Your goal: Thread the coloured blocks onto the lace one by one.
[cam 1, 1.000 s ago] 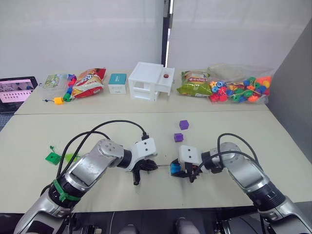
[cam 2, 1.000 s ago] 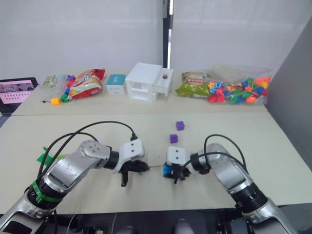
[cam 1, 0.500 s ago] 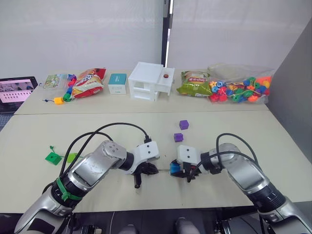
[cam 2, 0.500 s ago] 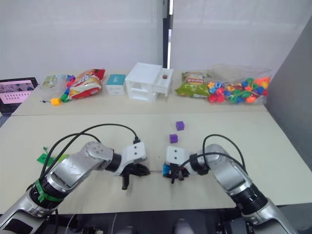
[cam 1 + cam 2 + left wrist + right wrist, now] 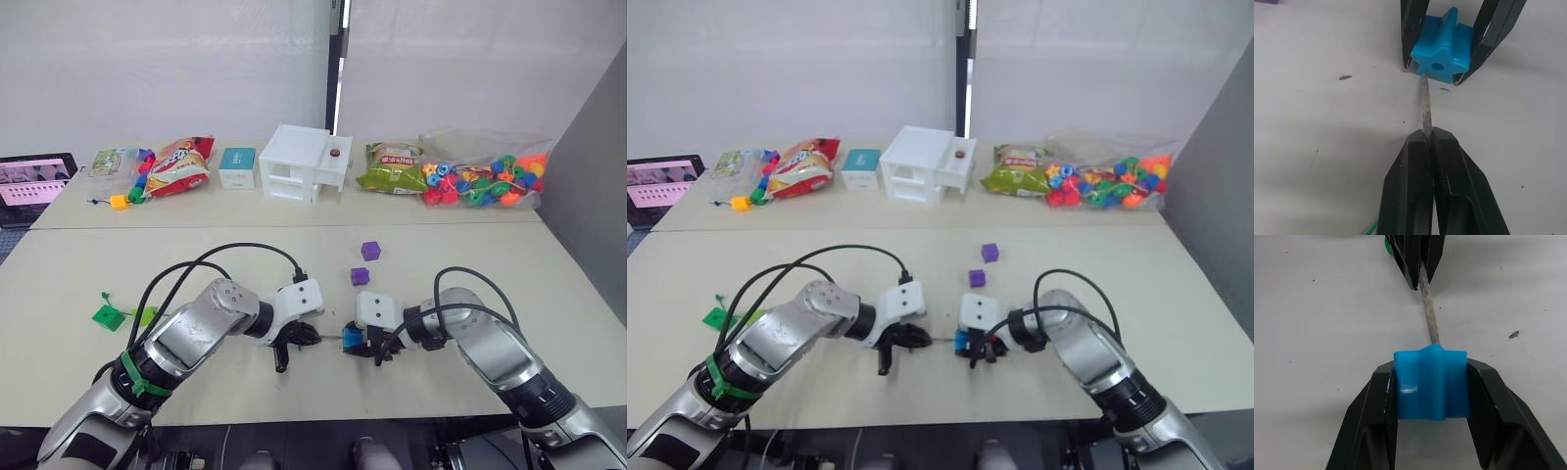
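No lettering, brand, number or sign can be made out anywhere on the tables. The red-and-yellow snack bag (image 5: 178,166), the green snack bag (image 5: 390,167) and the small teal-and-white box (image 5: 236,166) along the far edge all carry print, but it is too small to read. The dark screen (image 5: 34,182) at the far left shows only pinkish blocks.
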You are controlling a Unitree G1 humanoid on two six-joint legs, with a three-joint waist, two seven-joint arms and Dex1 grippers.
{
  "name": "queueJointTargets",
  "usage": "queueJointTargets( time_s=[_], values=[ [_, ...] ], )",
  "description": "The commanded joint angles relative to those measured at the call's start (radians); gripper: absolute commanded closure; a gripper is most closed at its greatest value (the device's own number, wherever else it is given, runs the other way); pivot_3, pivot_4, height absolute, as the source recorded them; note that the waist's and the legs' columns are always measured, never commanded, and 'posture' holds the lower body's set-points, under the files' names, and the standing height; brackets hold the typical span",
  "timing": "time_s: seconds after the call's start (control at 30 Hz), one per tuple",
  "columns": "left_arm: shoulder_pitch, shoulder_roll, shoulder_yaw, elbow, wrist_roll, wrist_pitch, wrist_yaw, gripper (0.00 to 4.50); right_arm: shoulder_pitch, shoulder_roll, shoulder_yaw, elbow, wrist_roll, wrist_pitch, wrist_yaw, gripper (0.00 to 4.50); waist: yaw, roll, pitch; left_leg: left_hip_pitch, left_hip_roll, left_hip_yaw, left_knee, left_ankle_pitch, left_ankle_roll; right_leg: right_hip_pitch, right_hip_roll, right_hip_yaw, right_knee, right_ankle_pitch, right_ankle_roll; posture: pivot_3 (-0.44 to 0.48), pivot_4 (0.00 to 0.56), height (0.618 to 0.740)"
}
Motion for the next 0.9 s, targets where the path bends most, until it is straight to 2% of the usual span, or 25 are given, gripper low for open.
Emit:
queueJointTargets(
  time_s=[0.03,0.47,0.77,0.9],
  values=[
    [-0.031,-0.027,-0.016,-0.029,-0.008,-0.031,-0.010,4.50,0.009,0.012,0.021,-0.035,0.017,0.007,0.002,3.13,0.000,0.000,0.000,0.000,0.000,0.000,0.000,0.000,0.000,0.000,0.000,0.000,0.000,0.000,0.000,0.000,0.150,0.740],
    [-0.068,-0.077,-0.036,-0.002,-0.010,-0.043,-0.010,4.50,0.020,0.019,0.021,-0.056,0.017,0.030,-0.014,3.13,0.008,0.000,0.000,0.000,-0.001,0.000,0.001,0.000,0.000,0.001,-0.001,0.000,0.000,0.000,0.000,0.000,0.150,0.740],
    [-0.019,0.014,0.002,-0.004,-0.011,-0.077,-0.038,4.50,0.042,-0.009,0.032,-0.040,-0.012,0.040,-0.026,3.13,0.005,0.000,0.000,0.000,0.000,0.000,0.001,0.000,0.000,0.001,0.000,0.000,0.000,0.000,0.000,0.000,0.150,0.740],
    [-0.008,0.025,0.020,-0.009,-0.024,-0.081,-0.038,4.50,0.046,-0.012,0.038,-0.018,-0.017,0.026,-0.028,3.13,0.004,0.000,0.000,0.000,0.000,0.000,0.001,0.000,0.000,0.001,0.000,0.000,0.000,0.000,0.000,0.000,0.150,0.740]
  ],
)
